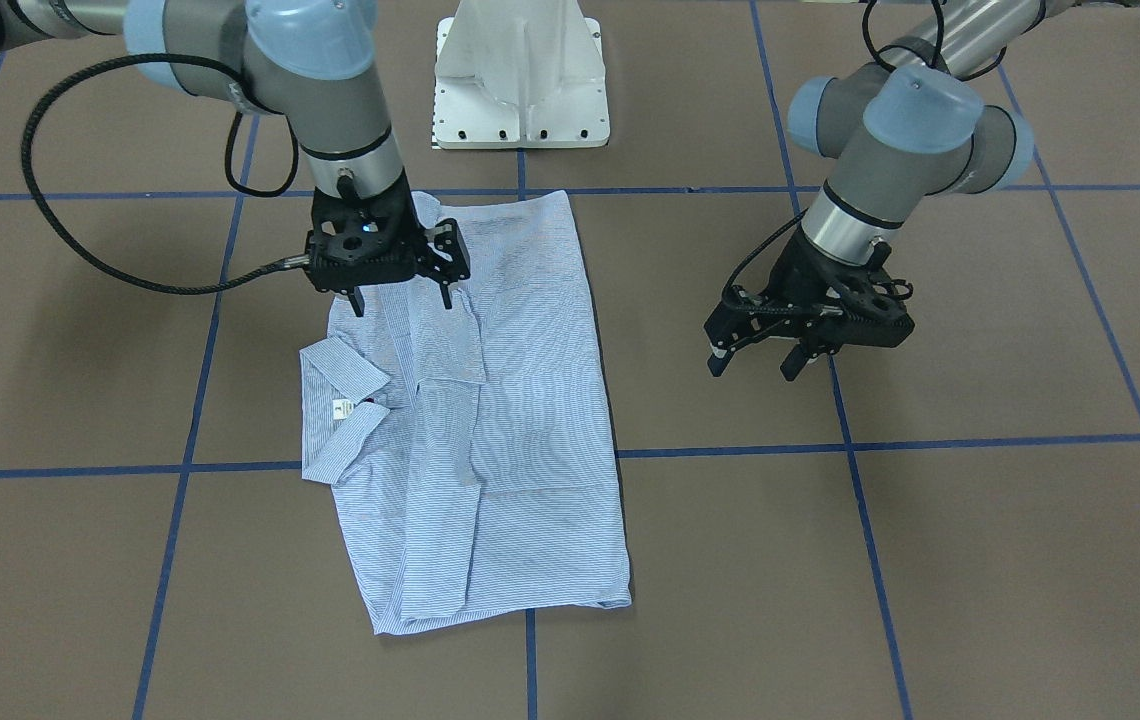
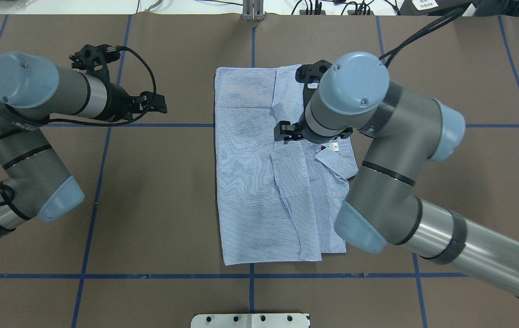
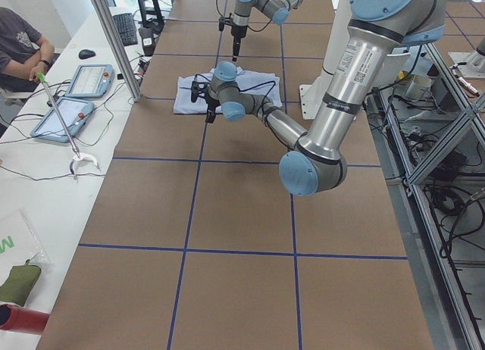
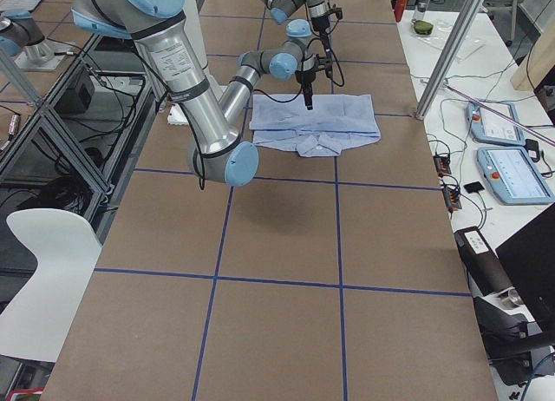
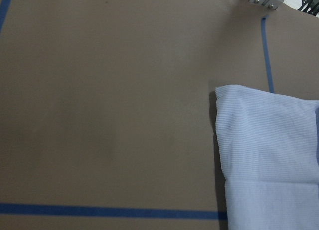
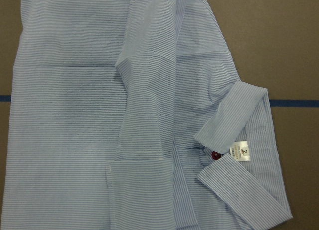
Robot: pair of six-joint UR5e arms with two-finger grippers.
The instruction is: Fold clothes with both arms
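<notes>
Blue tape grid (image 2: 186, 125), right arm (image 2: 378, 136) over shirt (image 2: 246, 182)

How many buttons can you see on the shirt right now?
1: a red button at the collar, beside the white neck label. Others may be hidden under the folds.

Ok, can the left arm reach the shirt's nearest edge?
Probably yes: the left gripper hangs open beside the shirt with only table between them; the right gripper is over the far side.

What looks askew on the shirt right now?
On the shirt, the collar sticks out past the folded edge on the robot's right, which breaks the otherwise roughly rectangular outline. Nothing looks torn or spilled.
</notes>
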